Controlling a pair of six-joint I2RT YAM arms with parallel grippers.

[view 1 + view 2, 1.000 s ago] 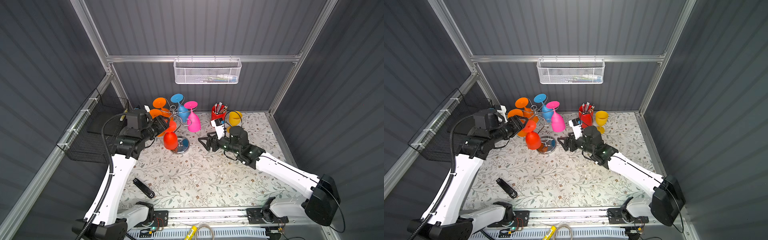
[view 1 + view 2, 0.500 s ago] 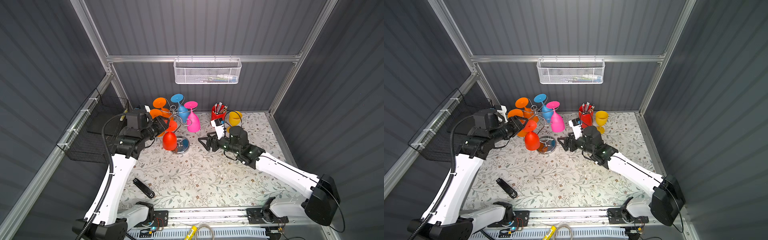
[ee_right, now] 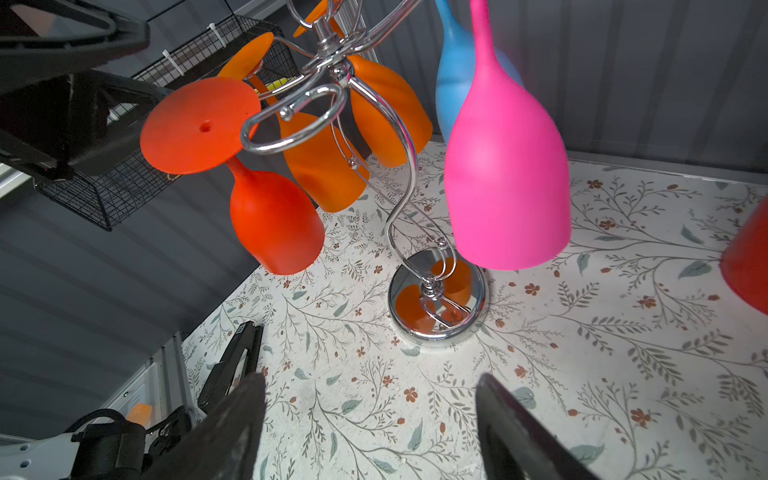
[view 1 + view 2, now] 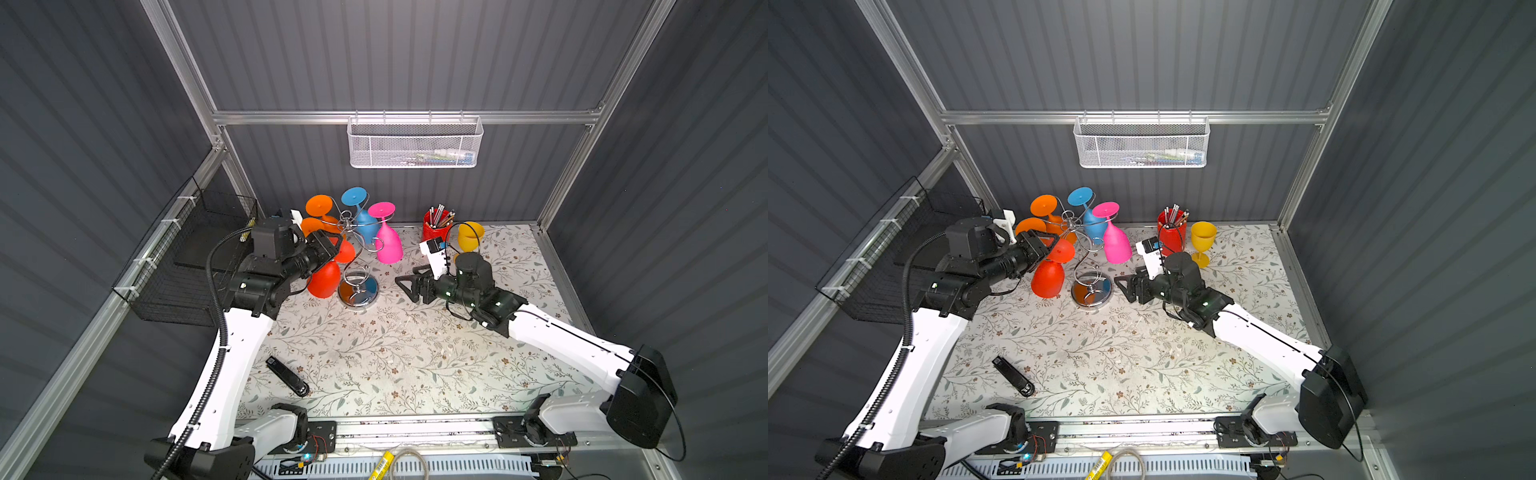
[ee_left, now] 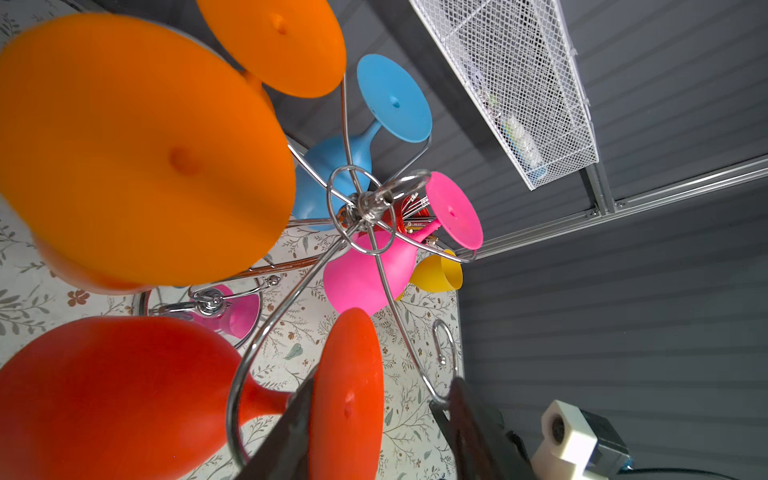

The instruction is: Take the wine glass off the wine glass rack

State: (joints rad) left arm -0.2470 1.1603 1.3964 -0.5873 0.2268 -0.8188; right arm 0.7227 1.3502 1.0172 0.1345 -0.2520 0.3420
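Nearest me, a flat black bar (image 4: 287, 376) lies on the floral mat (image 4: 395, 353), well apart from both arms. Farther in, my right gripper (image 3: 374, 436) sits well above the mat, jaws spread wide with nothing between them, facing the rack's round mirror base (image 3: 436, 299).

My left gripper (image 5: 374, 432) brackets the flat foot of the red wine glass (image 4: 324, 280). One finger (image 5: 286, 440) lies against the stem side of the disc and the other stands off its face with a gap, so the jaws are part open, not clamped. The glass is matte and bell-shaped. It hangs bowl down and tilted on the left side of the wine glass rack (image 5: 365, 204), its stem inside a curled chrome wire arm.

Two orange glasses (image 4: 319, 205) crowd just behind it. A blue glass (image 4: 365, 226) and a pink glass (image 4: 388, 249) hang from the farther arms.

Beyond, a red pencil cup (image 4: 436, 226) and a yellow goblet (image 4: 469, 237) stand by the back wall. A white mesh basket (image 4: 415, 143) hangs above them.
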